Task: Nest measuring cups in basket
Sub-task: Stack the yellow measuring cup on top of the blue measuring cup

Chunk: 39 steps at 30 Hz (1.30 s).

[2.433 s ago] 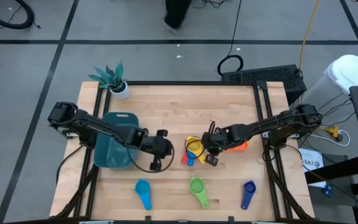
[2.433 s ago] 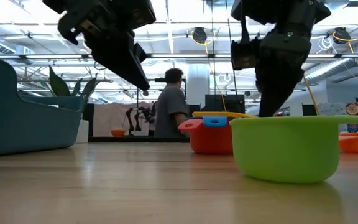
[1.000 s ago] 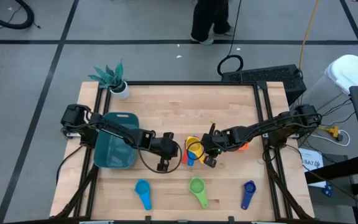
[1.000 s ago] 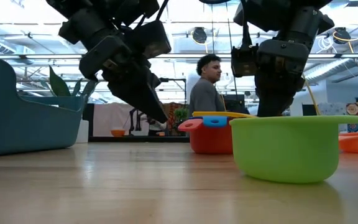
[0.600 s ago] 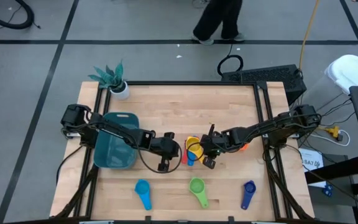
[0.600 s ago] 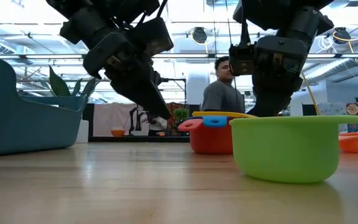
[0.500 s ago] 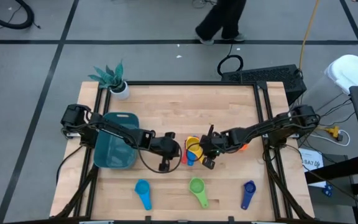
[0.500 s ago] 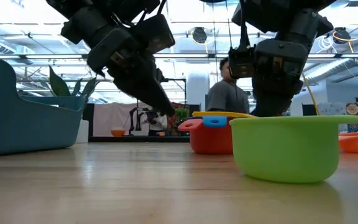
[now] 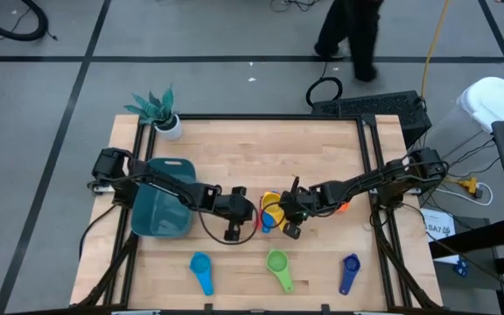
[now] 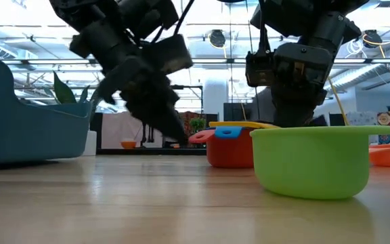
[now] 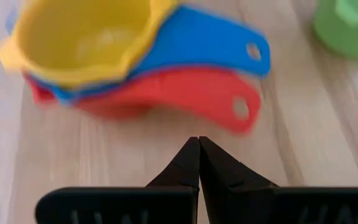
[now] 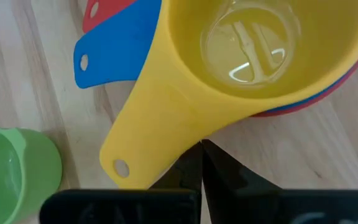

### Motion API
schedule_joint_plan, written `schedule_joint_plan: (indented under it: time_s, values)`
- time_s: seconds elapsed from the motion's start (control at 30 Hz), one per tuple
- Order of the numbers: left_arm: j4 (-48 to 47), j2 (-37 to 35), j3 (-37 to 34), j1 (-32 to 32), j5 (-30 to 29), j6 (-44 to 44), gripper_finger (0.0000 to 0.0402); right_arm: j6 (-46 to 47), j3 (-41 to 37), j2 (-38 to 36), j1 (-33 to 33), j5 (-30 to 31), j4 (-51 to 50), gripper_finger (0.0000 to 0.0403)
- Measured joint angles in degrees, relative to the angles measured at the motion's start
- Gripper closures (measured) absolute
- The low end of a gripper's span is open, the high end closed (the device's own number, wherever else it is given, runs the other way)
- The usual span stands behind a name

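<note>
table: pale wood planks, smooth satin | yellow cup: shiny see-through-ish plastic | red cup, blue cup, green cup: smooth plastic | basket: matt teal plastic | left gripper fingers: matt black

Overhead, table-level and 2 close wrist cameras share the nested cups.

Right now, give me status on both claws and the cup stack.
Left claw shut, empty, facing the stack's handles. Right claw shut, empty, by the yellow cup. Yellow, blue, red cups nested on table, outside basket. Nothing blocking.
</note>
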Motion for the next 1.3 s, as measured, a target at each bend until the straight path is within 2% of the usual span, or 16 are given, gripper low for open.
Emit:
schedule_joint_plan:
  time_s: [0.93,1.13,1.3]
  values:
    - [6.9,0.3,-0.1,0.8,0.1,-0.9,0.0396,0.3,0.0,0.1,0.0,0.0,5.3,0.0403]
    - [8.5,0.3,0.0,0.8,0.1,-1.0,0.0396,0.4,0.0,2.8,0.0,-1.1,10.9,0.0403]
    - [7.9,0.3,0.3,0.8,0.1,-1.1,0.0396,0.5,0.1,4.8,0.0,-1.9,10.7,0.0403]
